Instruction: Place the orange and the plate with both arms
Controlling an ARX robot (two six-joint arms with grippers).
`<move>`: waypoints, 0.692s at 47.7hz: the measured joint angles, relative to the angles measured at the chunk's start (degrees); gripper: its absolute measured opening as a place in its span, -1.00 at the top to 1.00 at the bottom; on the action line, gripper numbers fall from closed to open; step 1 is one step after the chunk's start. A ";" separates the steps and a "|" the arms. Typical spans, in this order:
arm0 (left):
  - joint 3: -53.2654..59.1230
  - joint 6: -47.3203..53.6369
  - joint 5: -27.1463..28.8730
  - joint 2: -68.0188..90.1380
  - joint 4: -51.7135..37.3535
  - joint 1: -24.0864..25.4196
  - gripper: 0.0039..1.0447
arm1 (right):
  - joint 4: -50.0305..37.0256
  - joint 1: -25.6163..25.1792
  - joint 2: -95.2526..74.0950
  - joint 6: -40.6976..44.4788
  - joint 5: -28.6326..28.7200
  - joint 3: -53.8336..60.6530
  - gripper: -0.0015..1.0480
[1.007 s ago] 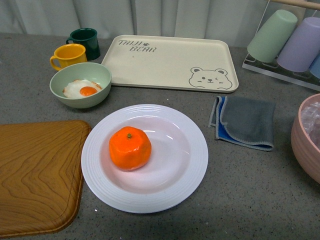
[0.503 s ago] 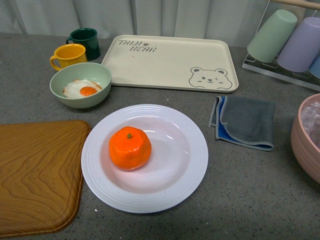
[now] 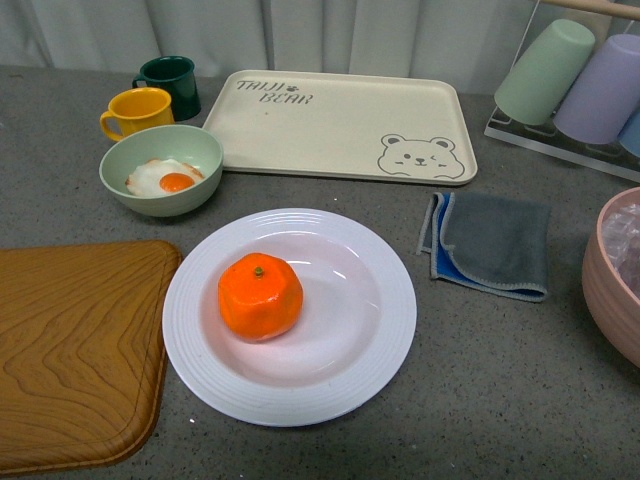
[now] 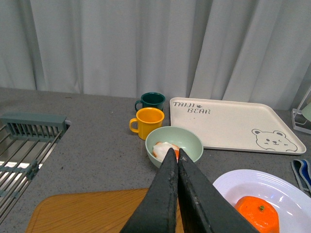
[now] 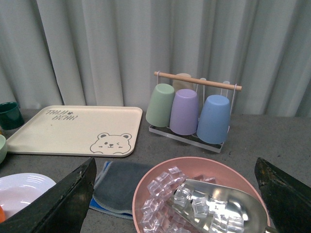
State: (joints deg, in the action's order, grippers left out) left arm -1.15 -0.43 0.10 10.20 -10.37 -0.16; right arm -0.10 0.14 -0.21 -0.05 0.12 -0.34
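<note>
The orange (image 3: pixel 260 296) lies in the well of the white ridged plate (image 3: pixel 370 370) at the middle front of the grey counter. Both show in the left wrist view, the orange (image 4: pixel 258 214) on the plate (image 4: pixel 238 182). A sliver of the plate (image 5: pixel 22 187) shows in the right wrist view. Neither arm shows in the front view. My left gripper (image 4: pixel 174 151) is shut and empty, held above the counter short of the green bowl. My right gripper (image 5: pixel 175 177) is wide open and empty, held over the pink bowl of ice.
A wooden board (image 3: pixel 70 350) lies left of the plate. Behind stand a green bowl with a fried egg (image 3: pixel 162 168), a yellow mug (image 3: pixel 137 110), a dark green mug (image 3: pixel 170 80) and a bear-print tray (image 3: pixel 340 122). A grey cloth (image 3: pixel 492 243), pink ice bowl (image 5: pixel 160 177) and cup rack (image 5: pixel 192 109) are right.
</note>
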 joint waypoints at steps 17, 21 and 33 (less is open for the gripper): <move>-0.02 0.00 -0.11 -9.94 10.25 0.02 0.60 | 0.00 0.00 0.00 0.00 0.00 0.00 -0.82; -0.02 0.00 -0.09 -9.97 10.25 0.02 0.35 | 1.01 0.70 -0.55 1.11 -2.16 -0.24 -0.82; -0.02 0.00 -0.07 -10.01 10.27 0.02 -0.44 | -9.97 14.51 -30.91 1.36 -12.04 -6.47 -0.82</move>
State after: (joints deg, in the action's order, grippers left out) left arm -1.17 -0.43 0.03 0.19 -0.10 -0.14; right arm -10.07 14.66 -31.11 1.30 -11.92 -6.81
